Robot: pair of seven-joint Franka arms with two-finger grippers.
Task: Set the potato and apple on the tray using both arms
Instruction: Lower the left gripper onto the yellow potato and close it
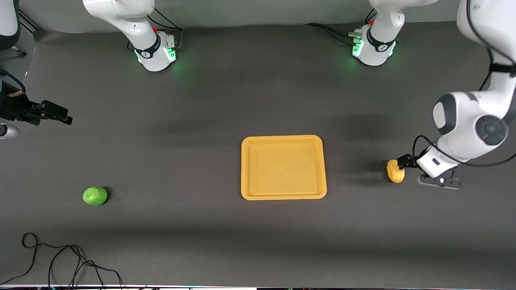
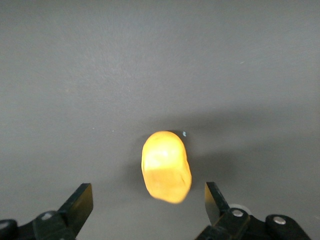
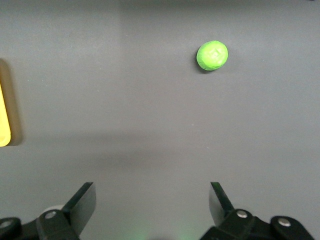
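Hovering low at the surface's left-arm edge, the left gripper [image 2: 149, 210] spreads its jaws apart above the potato [image 2: 166, 166], whose long axis runs between them; tray [image 1: 283, 139] unfilled.

Dark grey matte tabletop [image 1: 225, 100] fills the scene, soft broad shadows banding across it. Green glow pools on the surface along its top edge. A thin black cable [image 1: 60, 262] loops loose at the bottom corner, a pale strip [image 1: 121, 286] running along the bottom edge
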